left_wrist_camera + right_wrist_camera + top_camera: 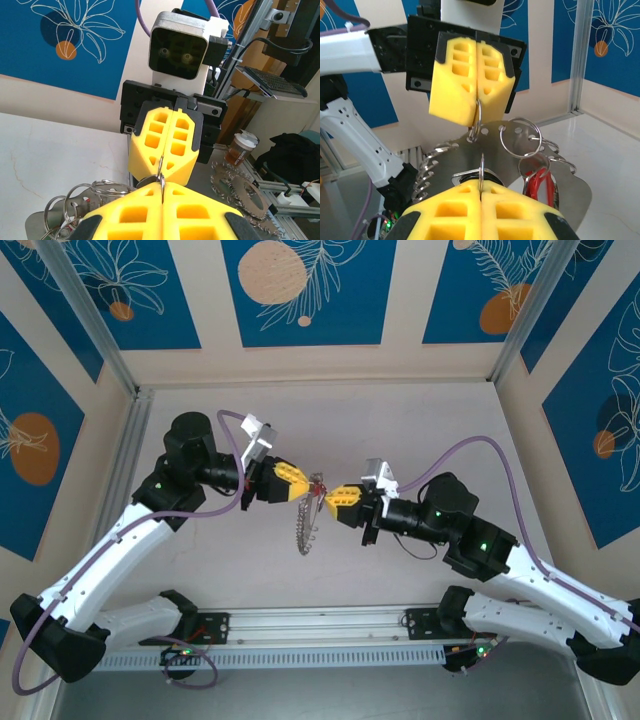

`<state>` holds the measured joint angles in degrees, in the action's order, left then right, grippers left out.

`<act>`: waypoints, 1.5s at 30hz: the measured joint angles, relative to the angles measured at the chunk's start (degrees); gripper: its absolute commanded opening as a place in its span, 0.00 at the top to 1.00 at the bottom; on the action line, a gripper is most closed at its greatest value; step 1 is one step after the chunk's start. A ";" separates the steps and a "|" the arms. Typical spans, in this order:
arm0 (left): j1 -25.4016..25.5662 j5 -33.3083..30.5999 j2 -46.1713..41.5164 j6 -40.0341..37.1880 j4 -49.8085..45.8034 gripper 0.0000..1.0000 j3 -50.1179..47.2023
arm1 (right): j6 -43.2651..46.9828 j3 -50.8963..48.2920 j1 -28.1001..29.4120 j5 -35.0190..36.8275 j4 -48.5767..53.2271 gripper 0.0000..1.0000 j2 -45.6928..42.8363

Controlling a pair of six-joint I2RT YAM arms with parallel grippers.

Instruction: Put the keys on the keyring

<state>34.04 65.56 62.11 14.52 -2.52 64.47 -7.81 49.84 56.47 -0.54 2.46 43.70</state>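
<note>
Above the middle of the tabletop [420,420], the keyring [304,528] hangs in the air, and its fringe of small silvery pieces dangles down. Its thin wire is pinched at the top by both arms. The left gripper [303,486] and the right gripper [328,502] are closed on it, their tips a little apart. A red tag [538,179] hangs among the rings. I cannot tell where the keys are.

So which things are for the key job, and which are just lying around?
For the job: keyring, pinched by the left gripper and right gripper; the keys, too hidden to pick out.
Lying about: drink cup, keyboard, black bag.
</note>
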 measured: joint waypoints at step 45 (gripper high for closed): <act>0.00 -0.22 -0.07 0.66 3.43 1.00 0.00 | -5.40 -0.90 -1.88 -4.70 -7.74 1.00 2.67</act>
<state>34.04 65.34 62.04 15.18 0.91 64.47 -13.21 48.95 54.59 -5.23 -5.28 46.37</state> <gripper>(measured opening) 0.041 0.057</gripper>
